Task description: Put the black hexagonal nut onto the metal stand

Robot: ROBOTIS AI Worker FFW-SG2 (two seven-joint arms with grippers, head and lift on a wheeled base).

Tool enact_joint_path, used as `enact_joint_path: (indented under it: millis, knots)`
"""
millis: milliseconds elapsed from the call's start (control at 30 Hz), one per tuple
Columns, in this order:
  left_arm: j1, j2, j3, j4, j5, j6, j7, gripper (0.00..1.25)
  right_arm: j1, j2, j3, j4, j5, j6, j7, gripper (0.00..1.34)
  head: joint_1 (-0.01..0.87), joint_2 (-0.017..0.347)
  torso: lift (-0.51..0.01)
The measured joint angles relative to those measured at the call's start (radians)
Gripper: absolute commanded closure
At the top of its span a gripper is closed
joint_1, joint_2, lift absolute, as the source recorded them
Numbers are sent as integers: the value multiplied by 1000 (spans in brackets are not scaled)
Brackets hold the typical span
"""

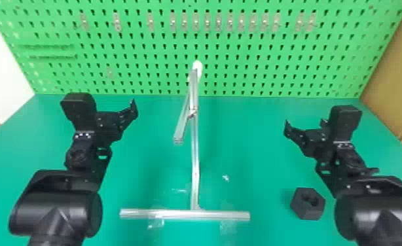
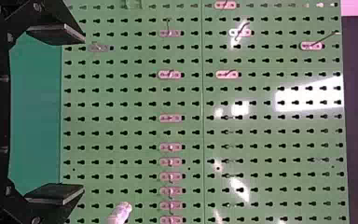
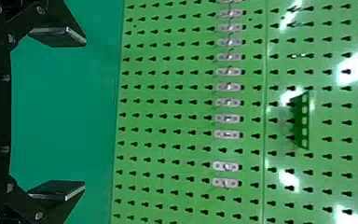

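The right gripper (image 3: 84,113) stands wide open, nothing between its fingers, and the left gripper (image 2: 83,113) matches it, spread and empty, at about ten o'clock from the metal stand's (image 1: 194,163) foot. And there's the prize: the black hexagonal nut (image 1: 307,211) on the green table (image 1: 252,144), at three o'clock from that foot, at six o'clock from the right gripper and just beside the right arm (image 1: 374,202). So it's the pick-up step, by the look of it, with the placing all to come. The right hand seems the natural choice: it should come back toward six o'clock, tip down and close across the nut's flat sides, then carry it to the stand at nine o'clock. Now the tricky bits! The stand is steeply foreshortened, so whether the white tip (image 1: 197,66) or the slanting bar (image 1: 181,126) takes the nut is anyone's guess. The nut's bore depth can't be judged, and both arms are cut off at the bottom edge.
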Motion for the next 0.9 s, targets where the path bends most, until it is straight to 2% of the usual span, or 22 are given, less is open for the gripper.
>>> enact_joint_path:
  millis: [567, 900]
  knots:
    - [0, 0, 1, 0, -1, 0, 0, 156, 27, -2, -90, 60, 102, 168, 107, 213, 693, 81, -1]
    - [2, 0, 1, 0, -1, 0, 0, 156, 36, -9, -117, 98, 142, 246, 136, 209, 693, 81, -1]
